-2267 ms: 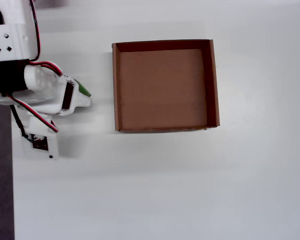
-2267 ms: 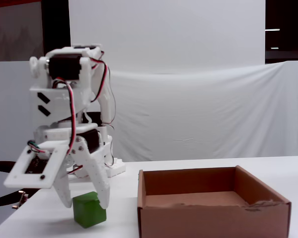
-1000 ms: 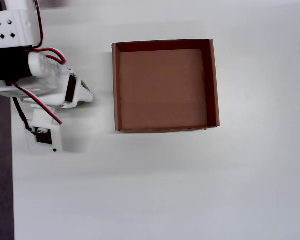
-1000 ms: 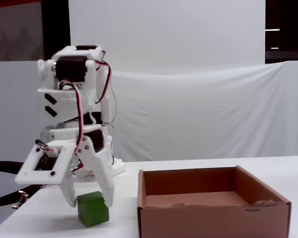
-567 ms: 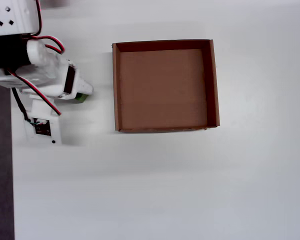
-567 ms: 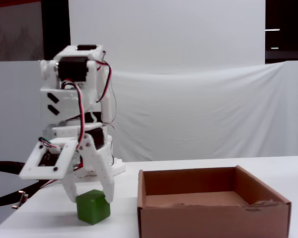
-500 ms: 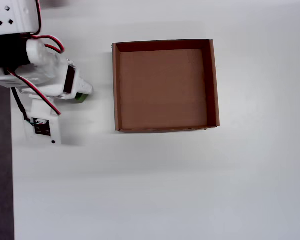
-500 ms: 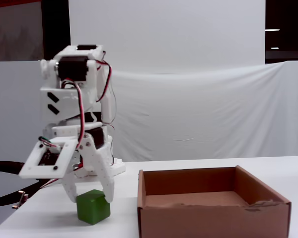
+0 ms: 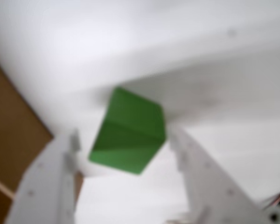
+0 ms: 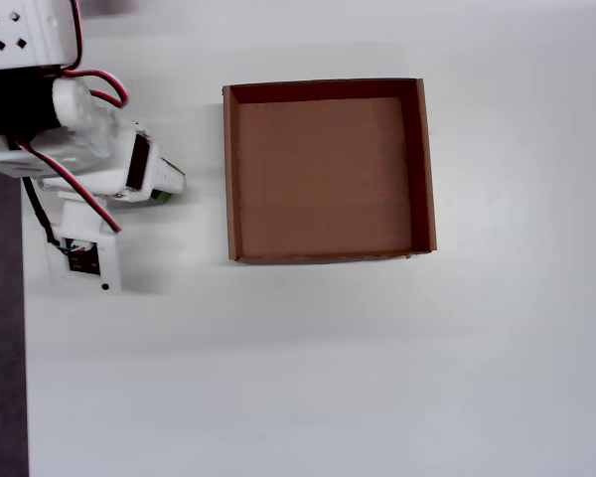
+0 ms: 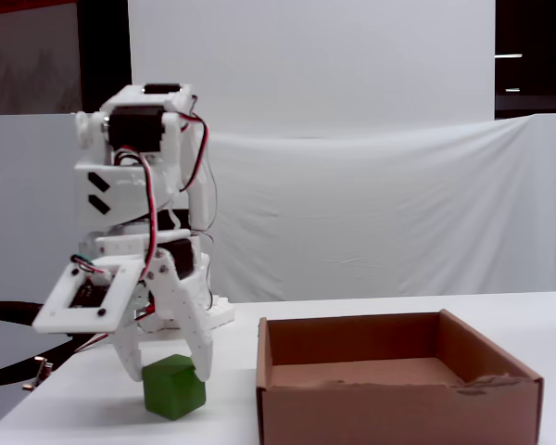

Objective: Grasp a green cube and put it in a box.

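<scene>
box (image 11: 398, 403) on bench (image 10: 328, 368) w/ nothing inside; green cube (image 11: 174, 386) sits left of box in fixed view, fingers (image 11: 196, 348) spread either side of it.

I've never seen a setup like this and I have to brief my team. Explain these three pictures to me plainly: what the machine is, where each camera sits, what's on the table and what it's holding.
The white machine is a small robot arm standing on a white table. It ends in a two-finger gripper.

One picture comes from a camera riding on the arm's wrist, looking out between the two fingers. One looks straight down from above. One stands still at table height and sees the scene from the side.

Two things lie on the table: a green cube and an empty brown cardboard box with low walls.

In the side view the fingers reach down on either side of the cube, which sits on the table outside the box. The wrist view shows the cube between spread fingers, so the gripper looks open, not yet clamped. From above, the arm hides nearly all of the cube.
</scene>
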